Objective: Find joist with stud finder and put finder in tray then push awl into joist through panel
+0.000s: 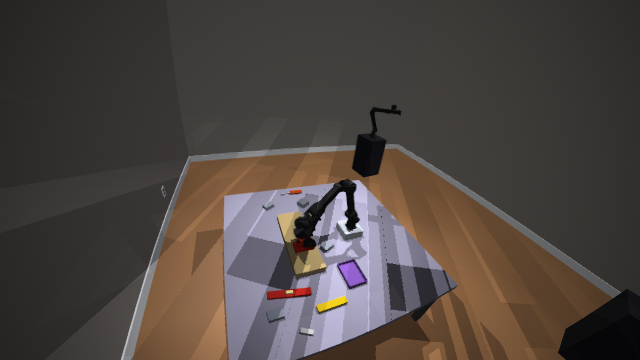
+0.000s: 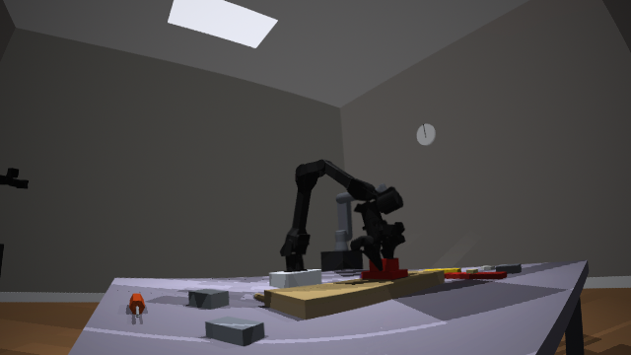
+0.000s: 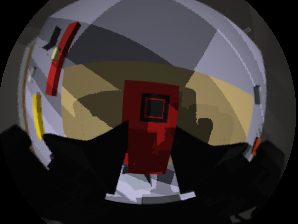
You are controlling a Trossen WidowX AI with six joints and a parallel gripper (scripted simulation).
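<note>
Sitting on the tan rectangular floor panel (image 1: 311, 263) (image 2: 345, 295) (image 3: 90, 117), near its middle, the boxy red stud finder (image 1: 301, 246) (image 2: 385, 274) (image 3: 146, 135) is gripped by the black gripper (image 1: 306, 244) (image 2: 385, 261) (image 3: 149, 123); bare panel's left on either side, so sliding room's there.

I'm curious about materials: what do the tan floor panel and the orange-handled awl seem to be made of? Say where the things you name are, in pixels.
The tan rectangular panel (image 1: 314, 263) (image 2: 345, 295) (image 3: 227, 95): probably matte wood, judging by its colour. The orange-handled awl (image 1: 295, 192) (image 2: 137, 302): perhaps a plastic handle, evenly coloured; its pale shaft suggests metal.
</note>
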